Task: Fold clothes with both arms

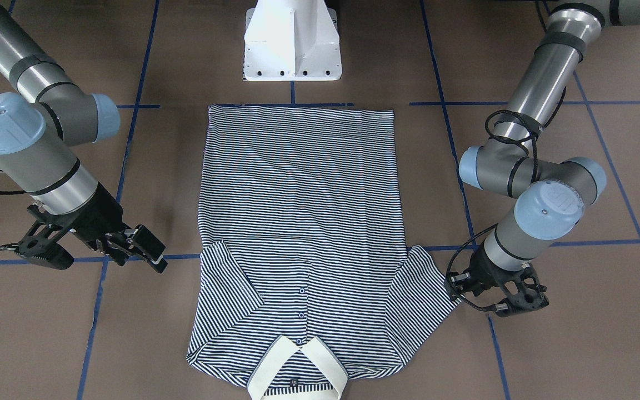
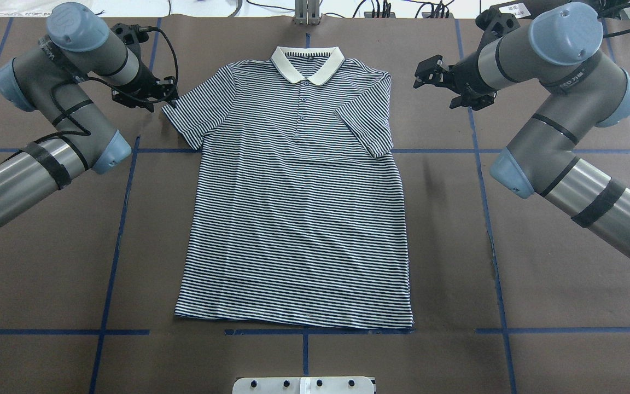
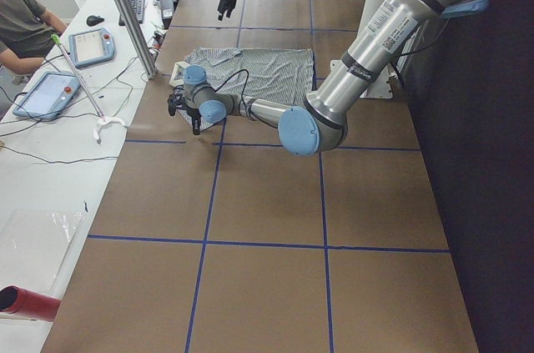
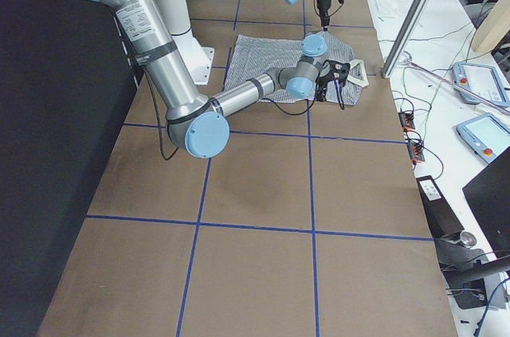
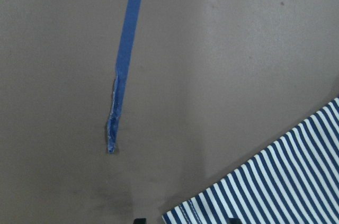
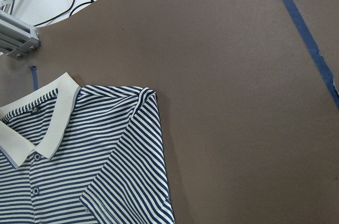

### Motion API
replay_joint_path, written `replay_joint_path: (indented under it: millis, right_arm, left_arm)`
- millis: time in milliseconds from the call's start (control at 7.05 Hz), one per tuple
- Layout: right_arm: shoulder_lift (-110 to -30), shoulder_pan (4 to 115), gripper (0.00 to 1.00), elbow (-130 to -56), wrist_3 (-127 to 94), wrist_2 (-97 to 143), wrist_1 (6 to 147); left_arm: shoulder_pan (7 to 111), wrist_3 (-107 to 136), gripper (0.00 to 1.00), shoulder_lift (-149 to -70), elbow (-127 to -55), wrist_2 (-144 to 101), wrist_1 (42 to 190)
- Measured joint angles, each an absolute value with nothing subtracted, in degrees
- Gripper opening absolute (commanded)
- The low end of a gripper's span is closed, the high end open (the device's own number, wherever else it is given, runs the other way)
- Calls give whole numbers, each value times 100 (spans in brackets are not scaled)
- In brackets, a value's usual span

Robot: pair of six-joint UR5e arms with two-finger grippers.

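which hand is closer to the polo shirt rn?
Left. Left hand is at the spread sleeve cuff of the polo shirt; right hand stands clear of its shoulder.

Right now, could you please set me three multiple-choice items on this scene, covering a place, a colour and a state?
1. The collar of the polo shirt lies: A) nearest the robot; B) farthest from the robot; C) on the robot's left.
2. The collar is: A) cream; B) red; C) black.
3. Folded in over the body is: A) the right sleeve; B) the left sleeve; C) both.
Answers: B, the overhead view shows it at the shirt's far end; A, it is plain cream against the navy stripes; A, the left sleeve is spread flat.
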State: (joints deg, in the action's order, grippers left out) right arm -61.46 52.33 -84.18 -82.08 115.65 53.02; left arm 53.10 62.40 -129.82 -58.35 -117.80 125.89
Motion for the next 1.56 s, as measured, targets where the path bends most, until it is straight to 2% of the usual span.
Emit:
replay_joint_path:
  millis: [425, 567, 709, 851, 1559]
  right_arm:
    - [-6133, 5221, 100, -8409, -8207, 11550, 5340]
    - [-6121, 5216, 100, -8406, -8205, 11544, 5353]
    - [-6114, 5214, 100, -8404, -8205, 11543, 5358]
    - [-6111, 5213, 100, -8403, -8203, 11546, 5361]
    - [-6111, 5232, 100, -8414, -8198, 11566, 5369]
  left_arm:
    - [5288, 6230, 49, -13074, -5693, -11712, 12594]
    - [5282, 6226, 37, -13082, -5666, -11709, 12595]
    - [5272, 6225, 16, -13084, -5656, -11699, 12597]
    - [5260, 6227, 0, -13086, -5651, -11683, 12599]
    - [5232, 6268, 0, -13355, -5754, -11706, 12487]
